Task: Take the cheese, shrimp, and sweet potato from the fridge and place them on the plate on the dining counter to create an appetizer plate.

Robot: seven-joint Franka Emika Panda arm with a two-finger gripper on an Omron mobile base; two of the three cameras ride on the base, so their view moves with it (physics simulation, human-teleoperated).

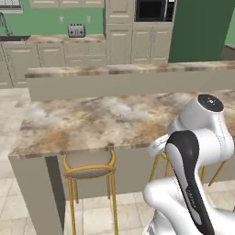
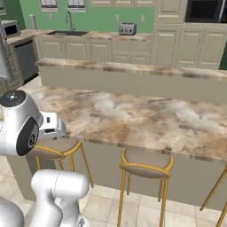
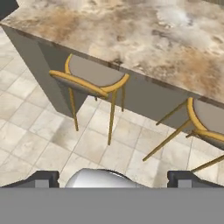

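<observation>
two stools (image 3: 92, 78) tucked under dining counter (image 1: 105, 119) edge, jaws apart, empty, over tiled floor (image 3: 39, 140)

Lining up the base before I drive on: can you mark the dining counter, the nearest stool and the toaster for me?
dining counter (image 1: 92, 121): left base view, bare marbled top near its middle.
stool (image 3: 94, 72): hand view, grey seat pad inside the yellow frame.
toaster (image 2: 127, 29): right base view, front face of its silver body.

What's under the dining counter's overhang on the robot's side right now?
Gold-framed stools with grey seats are tucked under the dining counter, over pale floor tiles. The seats' far halves are hidden beneath the stone top. The gripper is open, holding nothing.
</observation>
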